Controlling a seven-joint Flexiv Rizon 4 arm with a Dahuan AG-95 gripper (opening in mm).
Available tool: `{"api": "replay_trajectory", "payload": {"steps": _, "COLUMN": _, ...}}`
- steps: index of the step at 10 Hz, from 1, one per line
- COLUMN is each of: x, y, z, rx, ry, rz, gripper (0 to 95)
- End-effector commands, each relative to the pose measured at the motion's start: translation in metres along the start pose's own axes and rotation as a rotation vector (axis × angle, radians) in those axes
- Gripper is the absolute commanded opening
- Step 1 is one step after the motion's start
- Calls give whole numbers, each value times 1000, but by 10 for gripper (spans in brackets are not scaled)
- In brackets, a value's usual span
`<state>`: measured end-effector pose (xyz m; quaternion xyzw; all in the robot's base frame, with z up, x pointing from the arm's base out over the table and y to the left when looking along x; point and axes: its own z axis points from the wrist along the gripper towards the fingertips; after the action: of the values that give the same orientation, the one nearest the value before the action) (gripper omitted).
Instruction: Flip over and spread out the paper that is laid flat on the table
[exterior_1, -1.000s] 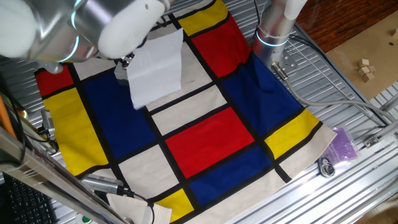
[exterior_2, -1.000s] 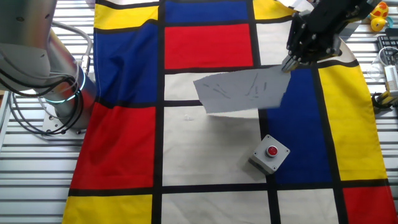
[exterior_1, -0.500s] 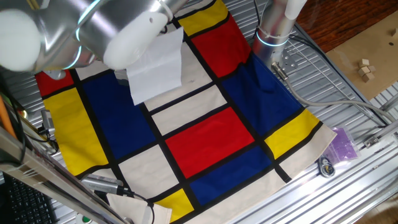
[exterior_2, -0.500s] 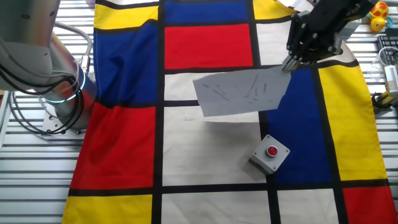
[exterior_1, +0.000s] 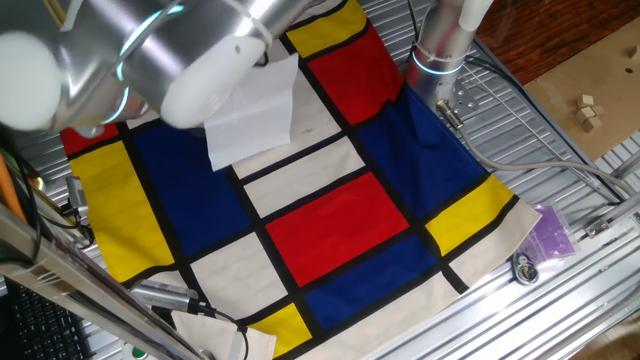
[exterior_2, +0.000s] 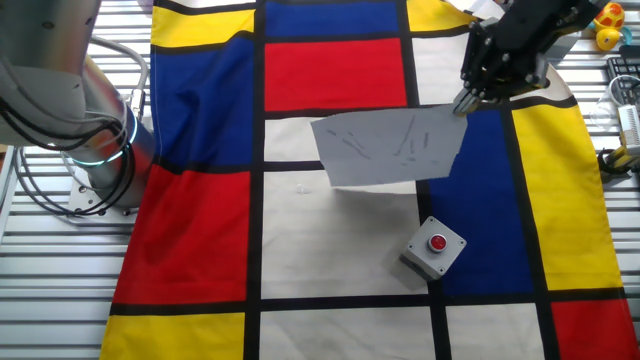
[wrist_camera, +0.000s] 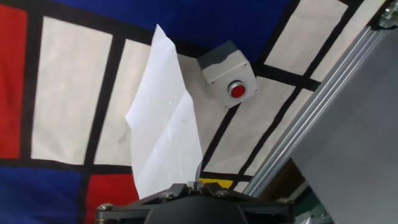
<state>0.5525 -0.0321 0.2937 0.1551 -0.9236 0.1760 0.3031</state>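
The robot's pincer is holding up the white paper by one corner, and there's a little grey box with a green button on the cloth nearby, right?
Almost. The pincer does hold the paper by a corner, but the button on the grey box is red, not green. The hand view shows it.

white paper (exterior_2: 390, 147), seemingly faint grey marks

Beyond the slatted metal edge, a brown wooden floor (exterior_1: 520, 35) and a pale board (exterior_1: 590, 110) carrying small wooden blocks (exterior_1: 587, 110) fill the corner. A yellow rubber duck (exterior_2: 610, 28) sits at the far edge in the other fixed view.
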Motion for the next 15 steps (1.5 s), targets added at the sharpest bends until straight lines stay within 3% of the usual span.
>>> {"api": "replay_trajectory", "payload": {"steps": 1, "x": -4, "y": 5, "z": -2, "rx": -14, "ry": -2, "rz": 12, "gripper": 0}}
{"api": "replay_trajectory", "payload": {"steps": 3, "x": -7, "y": 10, "z": -3, "rx": -57, "ry": -20, "rz": 31, "gripper": 0}}
{"api": "replay_trajectory", "payload": {"steps": 9, "x": -11, "y": 14, "z": -5, "rx": -100, "ry": -3, "rz": 63, "gripper": 0}}
{"api": "replay_trajectory", "payload": {"steps": 15, "x": -14, "y": 15, "z": -6, "rx": -172, "ry": -13, "rz": 100, "gripper": 0}}
